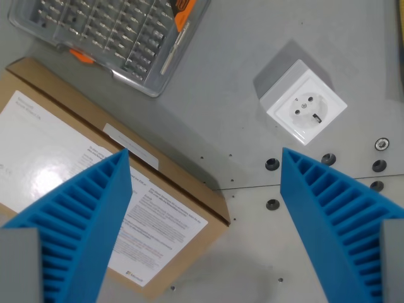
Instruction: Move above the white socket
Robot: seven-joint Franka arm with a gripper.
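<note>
we see the clear parts case [113,38] cut off at the top edge; the cardboard box [95,189] is partly hidden behind a blue finger.

The gripper [205,161] points downward with its jaws spread wide and nothing between them. Its two blue ribbed fingers [82,221] rise from the bottom corners of the wrist view, one on the view's left and one on its right, tips angled inward.
</note>
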